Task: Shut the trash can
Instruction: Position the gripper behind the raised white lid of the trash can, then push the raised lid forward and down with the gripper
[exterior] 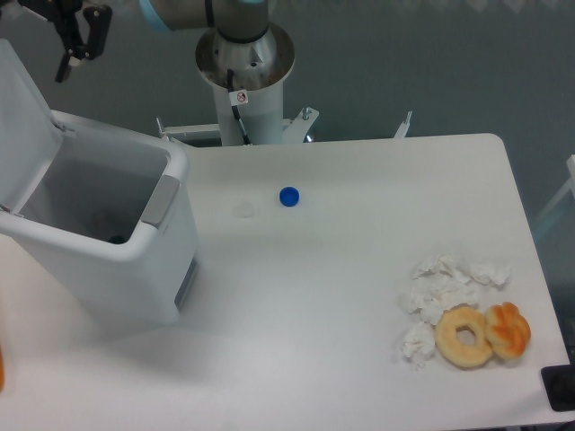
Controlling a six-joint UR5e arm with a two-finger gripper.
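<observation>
Standing open on the desk (359, 296), white trash can (108, 256), lid (20, 112) raised, gripper (79, 40) above it, fingers' spacing unclear.

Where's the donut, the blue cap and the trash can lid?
donut (464, 337): fixed camera, on its ring, left of the hole.
blue cap (288, 196): fixed camera, middle of its top.
lid (20, 117): fixed camera, on the raised lid's inner face.
</observation>
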